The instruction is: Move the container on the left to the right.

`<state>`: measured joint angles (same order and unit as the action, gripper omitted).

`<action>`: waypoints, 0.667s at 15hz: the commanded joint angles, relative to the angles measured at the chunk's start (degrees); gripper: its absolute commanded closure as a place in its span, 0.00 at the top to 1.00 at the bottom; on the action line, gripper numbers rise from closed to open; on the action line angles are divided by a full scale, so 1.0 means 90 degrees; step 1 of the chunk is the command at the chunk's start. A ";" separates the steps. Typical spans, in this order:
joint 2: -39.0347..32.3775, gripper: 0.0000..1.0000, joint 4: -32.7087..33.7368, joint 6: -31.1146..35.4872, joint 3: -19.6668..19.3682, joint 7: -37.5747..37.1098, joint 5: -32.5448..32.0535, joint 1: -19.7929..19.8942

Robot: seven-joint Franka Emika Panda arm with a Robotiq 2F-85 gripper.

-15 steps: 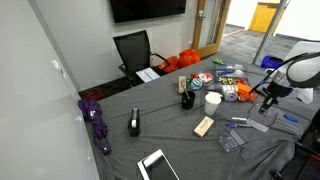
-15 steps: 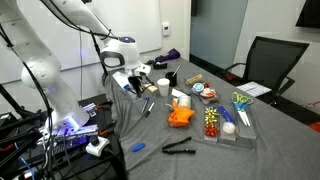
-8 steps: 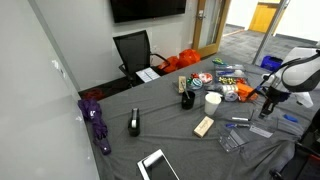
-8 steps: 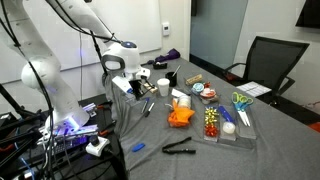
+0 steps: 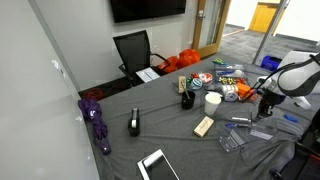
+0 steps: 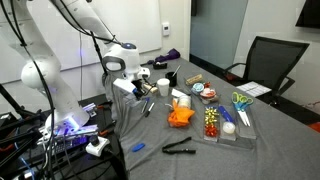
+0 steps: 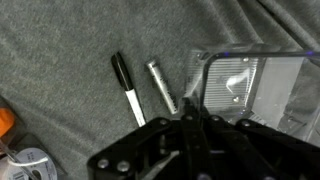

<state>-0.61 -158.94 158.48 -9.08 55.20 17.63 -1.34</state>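
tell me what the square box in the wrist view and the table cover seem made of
Container: likely clear, glossy plastic; the grey cloth shows through its walls, and it glints. Table cover: matte grey fabric, apparently woven, with a heathered texture.

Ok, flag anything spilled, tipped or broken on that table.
Nothing stands out. The white cup stands upright, and in the wrist view the clear container is held up in the gripper and looks intact near a black marker. No spill shows.

Office, wall TV [image 5: 148, 9], desk chair [image 5: 133, 50]
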 commanded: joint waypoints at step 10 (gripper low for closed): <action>-0.0626 0.01 0.0001 0.0482 0.0025 0.1385 0.0675 0.0033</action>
<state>-4.56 -158.94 160.47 -9.11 64.20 21.42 -1.37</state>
